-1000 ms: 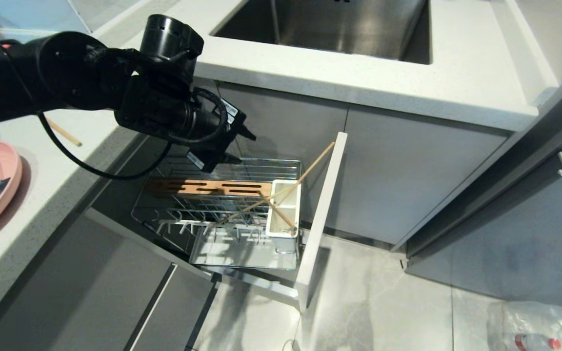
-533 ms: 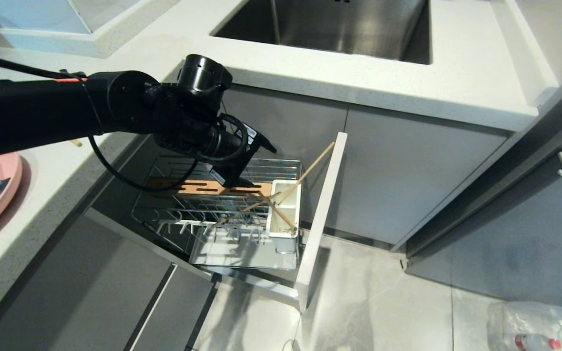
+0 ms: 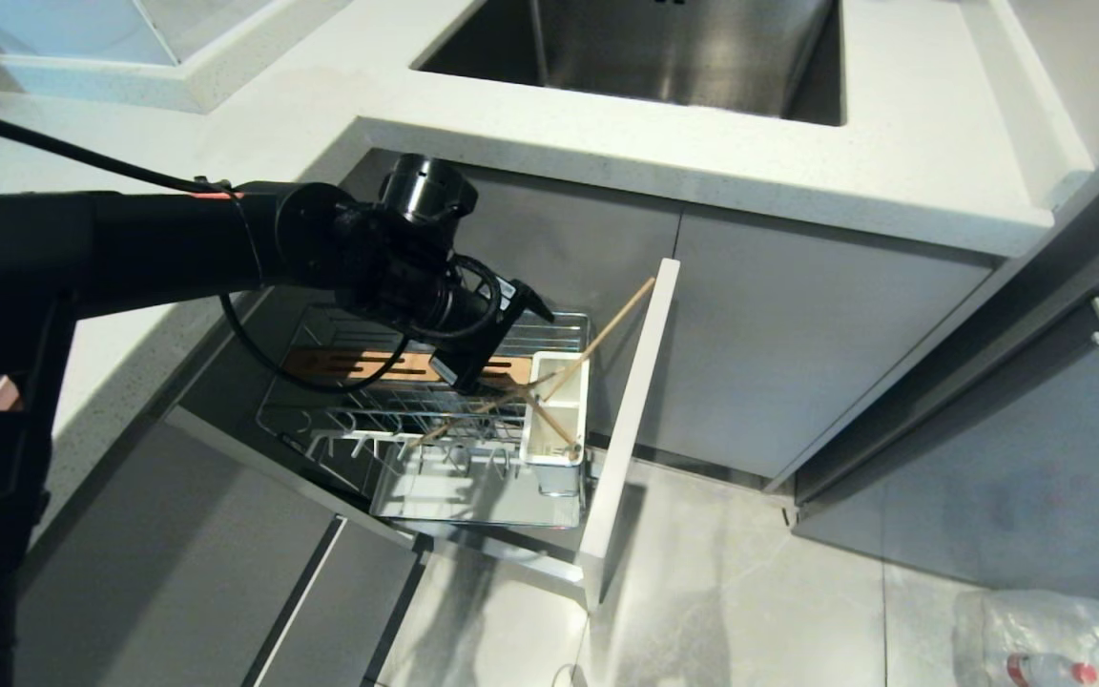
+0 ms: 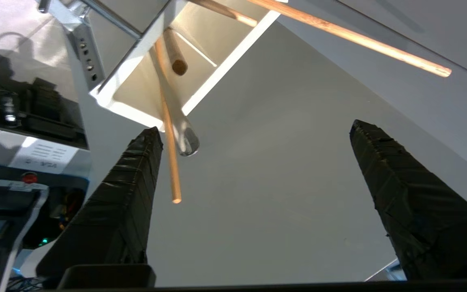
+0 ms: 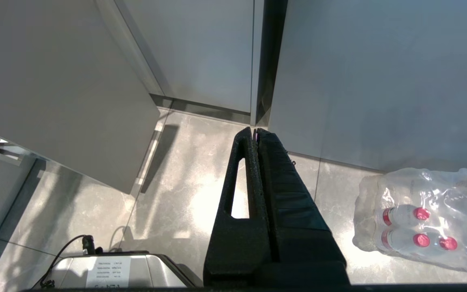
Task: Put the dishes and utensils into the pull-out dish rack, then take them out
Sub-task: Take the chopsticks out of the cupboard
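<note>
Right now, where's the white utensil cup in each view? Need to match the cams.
Head view: white utensil cup at the rack's right end, against the drawer's front panel, just right of the open left claw.
Left wrist view: the cup sits beyond the claw's fingertips, toward the upper left.
Right wrist view: not in it.
Shared landmark: the chopsticks sticking out of the cup.
</note>
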Robot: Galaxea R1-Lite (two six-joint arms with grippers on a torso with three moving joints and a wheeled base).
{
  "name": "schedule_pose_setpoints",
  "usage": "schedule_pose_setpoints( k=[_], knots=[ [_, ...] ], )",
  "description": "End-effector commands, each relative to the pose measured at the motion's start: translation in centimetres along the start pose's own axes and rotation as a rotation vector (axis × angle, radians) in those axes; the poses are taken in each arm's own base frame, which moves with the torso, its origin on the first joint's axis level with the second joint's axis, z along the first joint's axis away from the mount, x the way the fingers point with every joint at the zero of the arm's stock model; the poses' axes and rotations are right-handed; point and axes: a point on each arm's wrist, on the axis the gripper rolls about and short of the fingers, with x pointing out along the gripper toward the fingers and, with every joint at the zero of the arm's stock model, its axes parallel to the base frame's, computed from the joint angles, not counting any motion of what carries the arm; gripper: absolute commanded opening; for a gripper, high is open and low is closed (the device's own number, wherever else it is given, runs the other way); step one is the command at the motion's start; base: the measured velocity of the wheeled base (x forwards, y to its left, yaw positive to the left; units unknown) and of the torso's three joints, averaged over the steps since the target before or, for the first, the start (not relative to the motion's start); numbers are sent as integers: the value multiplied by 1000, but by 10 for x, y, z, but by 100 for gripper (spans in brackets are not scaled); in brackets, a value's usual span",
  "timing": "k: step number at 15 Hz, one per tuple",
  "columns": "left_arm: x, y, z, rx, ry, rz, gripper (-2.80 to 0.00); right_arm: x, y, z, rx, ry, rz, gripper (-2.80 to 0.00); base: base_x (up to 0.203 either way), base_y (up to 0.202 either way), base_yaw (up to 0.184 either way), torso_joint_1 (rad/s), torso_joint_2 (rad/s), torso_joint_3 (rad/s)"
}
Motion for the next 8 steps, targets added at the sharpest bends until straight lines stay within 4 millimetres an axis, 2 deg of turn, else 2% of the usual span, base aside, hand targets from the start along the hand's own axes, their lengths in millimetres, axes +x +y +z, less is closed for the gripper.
schedule_pose_setpoints(
  k=[1,8],
  knots=[
    [2,-2,-2,0,10,-19,0,0,0,0,0,1,1,-280,0,0,0,0,0,0],
    [30,-11,-10,33,8,-108,0,0,0,0,0,0,1,-280,0,0,0,0,0,0]
  ],
)
